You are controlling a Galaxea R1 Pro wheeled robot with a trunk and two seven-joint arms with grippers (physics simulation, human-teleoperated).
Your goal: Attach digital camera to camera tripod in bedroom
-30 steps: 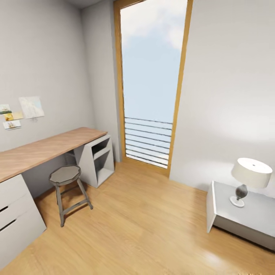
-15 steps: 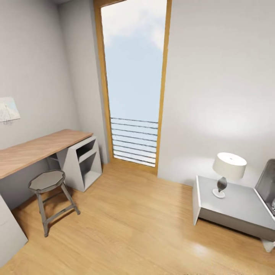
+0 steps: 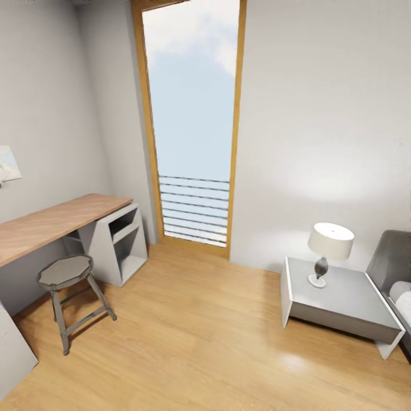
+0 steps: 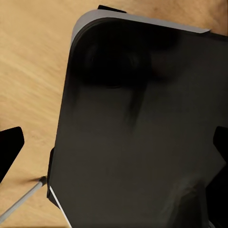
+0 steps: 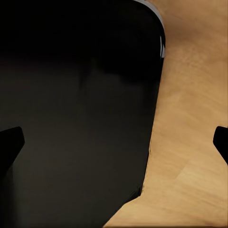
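Above wood floor [image 4: 33, 71], both arms point down; jaws spread wide, empty.

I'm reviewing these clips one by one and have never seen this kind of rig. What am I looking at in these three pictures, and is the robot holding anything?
These are simulator renders from a wheeled robot with two arms. The big picture comes from its head camera and looks down into a bedroom: a wood floor, a tall window, a desk with a stool in front of it, and a low table with a lamp on it. The edge of a bed shows at the far right.

The other two pictures come from cameras near each gripper. Each looks past the dark tips of two fingers at a large black part, probably the robot's own base, with floor beyond.

The left gripper and right gripper are both spread open and nothing is between the fingers.
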